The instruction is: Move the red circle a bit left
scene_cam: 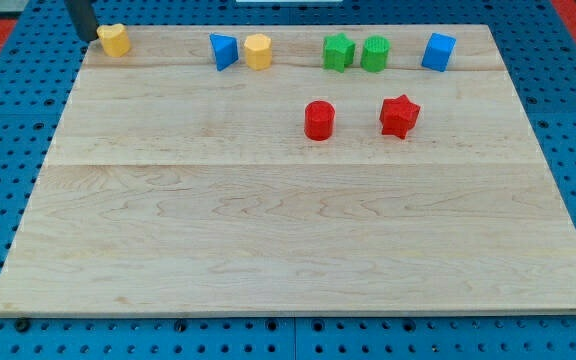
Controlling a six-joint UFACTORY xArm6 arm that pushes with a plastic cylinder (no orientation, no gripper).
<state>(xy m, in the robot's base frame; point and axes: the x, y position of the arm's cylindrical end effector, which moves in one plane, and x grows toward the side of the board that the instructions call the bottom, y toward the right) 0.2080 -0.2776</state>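
The red circle (319, 120) stands on the wooden board (288, 230), right of centre in the upper half. A red star (399, 116) lies to its right with a gap between them. My tip (89, 38) is at the view's top left corner, just left of a yellow block (114, 40), far to the left of the red circle.
Along the view's top edge, from left to right, stand a blue triangle (223, 51), a yellow cylinder-like block (258, 51), a green star (338, 52), a green cylinder (374, 54) and a blue cube (438, 51). Blue pegboard surrounds the board.
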